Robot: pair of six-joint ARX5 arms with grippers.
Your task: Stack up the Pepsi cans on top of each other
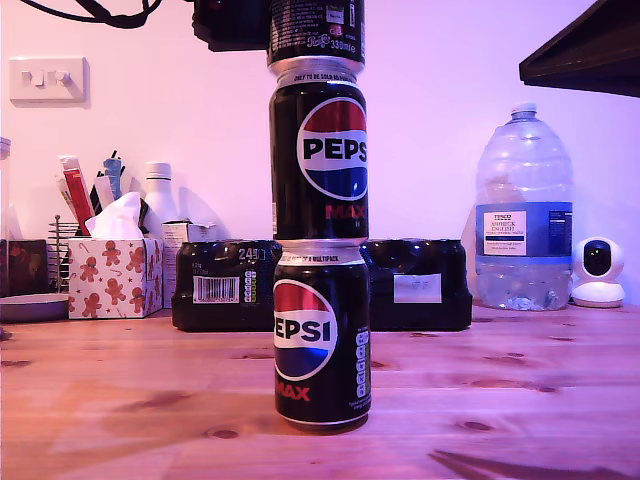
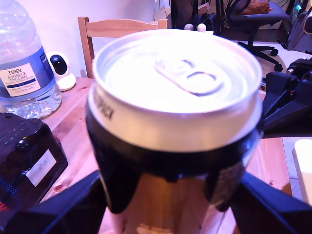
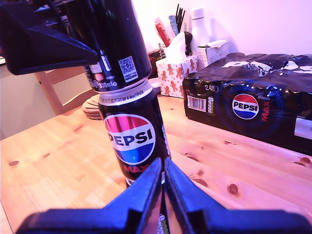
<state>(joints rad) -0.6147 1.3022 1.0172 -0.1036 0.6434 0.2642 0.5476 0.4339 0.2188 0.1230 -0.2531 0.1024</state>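
my first gripper (image 2: pixel 170 195) jaws clamp top black pepsi can (image 2: pixel 175 117); my second gripper (image 3: pixel 163 192) jaws closed, empty.

- Domestic room, serving partly as a home office.
- Pine desk (image 1: pixel 120 400) carrying a gingerbread-print tissue box (image 1: pixel 113 277) and water bottle (image 1: pixel 523 215).
- Wall switch (image 1: pixel 46 79) showing behind; dining chair (image 2: pixel 122 29) and office chair (image 2: pixel 253 19) standing beyond.
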